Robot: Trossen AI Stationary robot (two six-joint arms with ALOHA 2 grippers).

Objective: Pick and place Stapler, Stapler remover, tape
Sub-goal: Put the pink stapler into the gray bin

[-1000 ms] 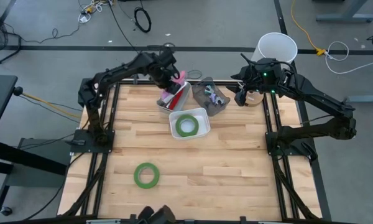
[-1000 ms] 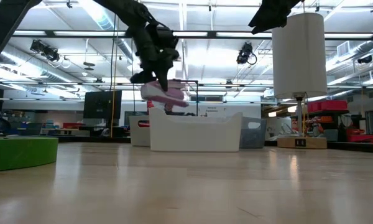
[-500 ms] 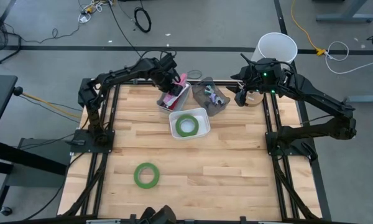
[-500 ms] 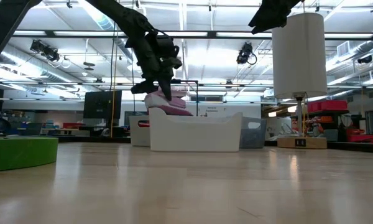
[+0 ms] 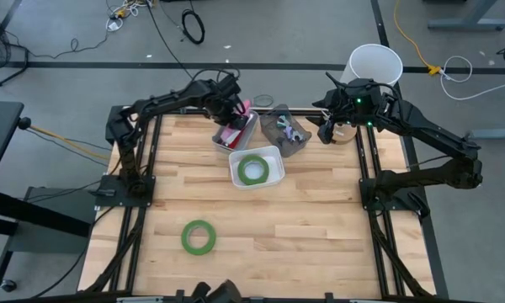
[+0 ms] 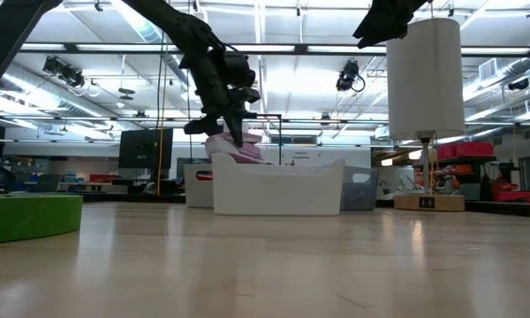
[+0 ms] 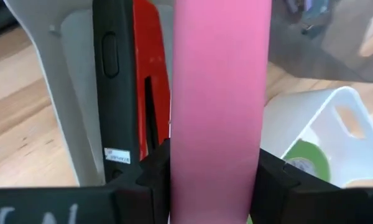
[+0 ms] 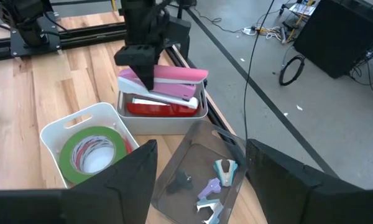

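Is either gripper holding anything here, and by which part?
The left gripper holds a pink stapler near one end, fingers on its two sides, over the white bin of staplers. The right gripper, open, holds nothing.

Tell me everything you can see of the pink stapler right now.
The pink stapler is long, smooth and plastic-looking, with a white underside. The left end effector grips one end, fingers on both flanks. It sits nearly level at the rim of the white bin at the table's far edge, above a red stapler and a black one.
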